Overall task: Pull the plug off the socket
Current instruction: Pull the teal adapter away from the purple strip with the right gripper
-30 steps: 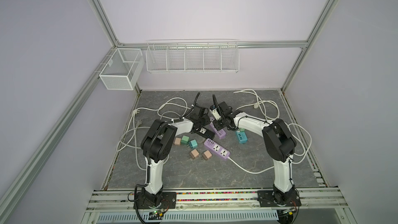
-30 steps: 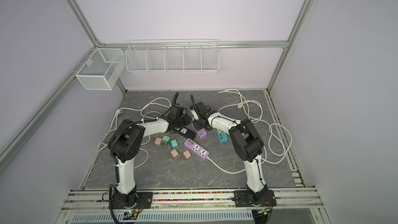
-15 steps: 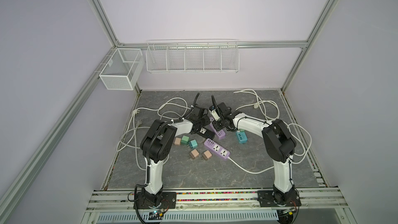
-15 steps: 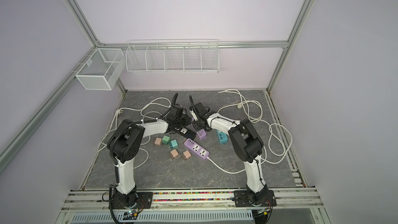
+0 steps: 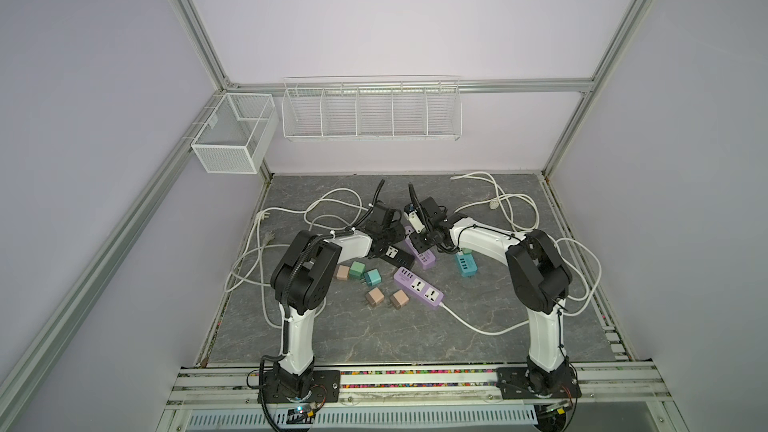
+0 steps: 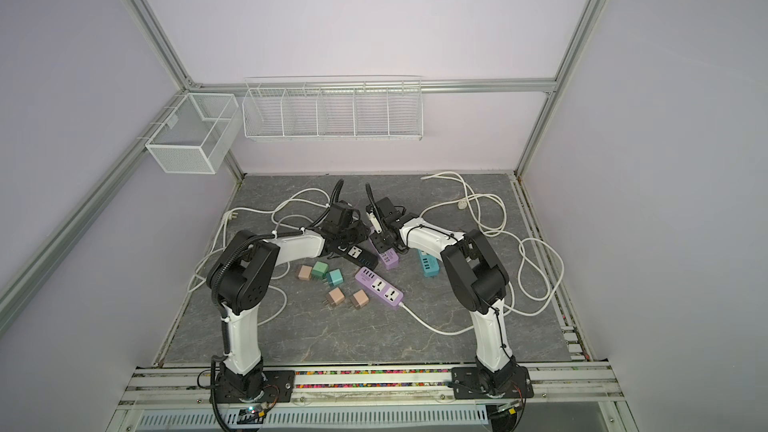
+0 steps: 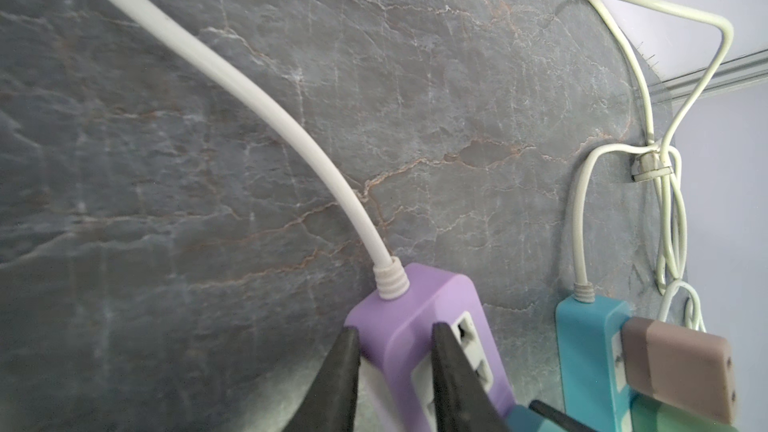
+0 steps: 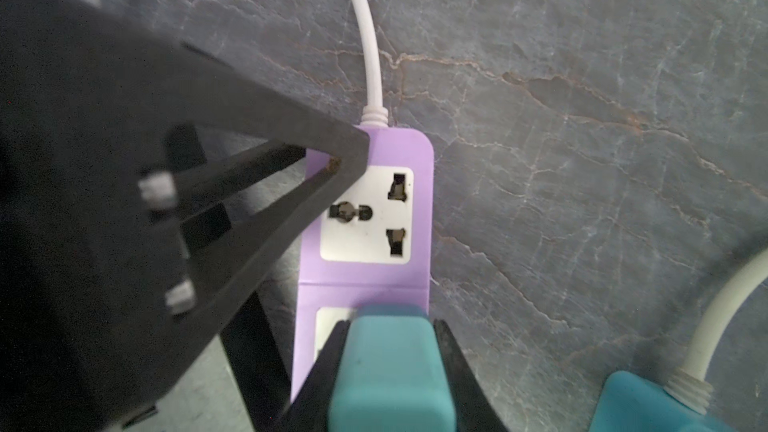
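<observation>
Right hand (image 8: 391, 328) pinches the teal plug (image 8: 386, 371) — a smooth, round-edged block seated in the second outlet of the purple socket strip (image 8: 390, 147). Left hand (image 7: 392, 336) clamps the strip's cable end — its white cord (image 7: 257, 105) trails across the grey desk (image 7: 457, 76).

A black plastic power strip (image 5: 397, 255) lies left of a purple plastic power strip (image 5: 426, 259), a teal plastic power strip (image 5: 466, 265) to its right. A teal cube plug (image 8: 386, 371) sits in the middle strip; a second purple strip (image 5: 417, 288) lies in front.
</observation>
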You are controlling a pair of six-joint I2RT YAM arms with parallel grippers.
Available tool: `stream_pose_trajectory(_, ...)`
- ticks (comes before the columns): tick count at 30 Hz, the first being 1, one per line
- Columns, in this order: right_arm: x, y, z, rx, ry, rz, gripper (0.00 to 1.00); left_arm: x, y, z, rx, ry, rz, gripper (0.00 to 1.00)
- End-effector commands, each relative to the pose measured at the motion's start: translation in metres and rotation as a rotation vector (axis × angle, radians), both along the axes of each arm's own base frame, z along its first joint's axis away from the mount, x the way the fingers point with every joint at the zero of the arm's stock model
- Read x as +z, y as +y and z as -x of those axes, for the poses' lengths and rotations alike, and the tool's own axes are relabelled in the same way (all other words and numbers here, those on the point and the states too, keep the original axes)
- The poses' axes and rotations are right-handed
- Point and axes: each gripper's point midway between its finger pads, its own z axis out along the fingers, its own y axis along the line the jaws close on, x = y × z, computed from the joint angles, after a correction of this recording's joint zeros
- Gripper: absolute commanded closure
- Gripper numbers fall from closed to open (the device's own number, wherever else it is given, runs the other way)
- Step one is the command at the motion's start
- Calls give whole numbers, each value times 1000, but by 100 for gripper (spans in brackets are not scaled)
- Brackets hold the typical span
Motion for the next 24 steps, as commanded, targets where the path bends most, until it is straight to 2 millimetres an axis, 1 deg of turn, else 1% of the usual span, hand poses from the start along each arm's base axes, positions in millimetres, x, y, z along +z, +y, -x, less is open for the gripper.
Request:
stream_pose_trajectory(1,33,-1,-5,1,-48,-41,87,-81,41,52,5,245,-202,70)
stream_pose_trajectory(5,25,13,7,51,-59,-11,89,-86,44,53,13,254,-221,71)
stream_pose_trajectory(8,28,8,3,33,-86,3,90,-87,46,54,14,254,-228,71)
stream_pose_trajectory(11,35,-4,-7,-8,-90,-25,90,-88,48,55,13,257,-240,72)
stream_pose_trajectory(13,39,-6,-9,-11,-92,-20,90,-88,48,55,13,258,-242,72)
stream_pose_trajectory(15,38,-1,-5,7,-86,-17,90,-89,49,55,16,256,-243,72)
stream_pose_trajectory(18,34,14,6,49,-81,-29,90,-91,51,55,17,261,-256,73)
stream_pose_trajectory(20,33,17,8,50,-79,-42,91,-92,51,55,18,262,-255,74)
stream_pose_trajectory(24,39,2,-4,-2,-81,-57,91,-93,52,59,15,266,-256,74)
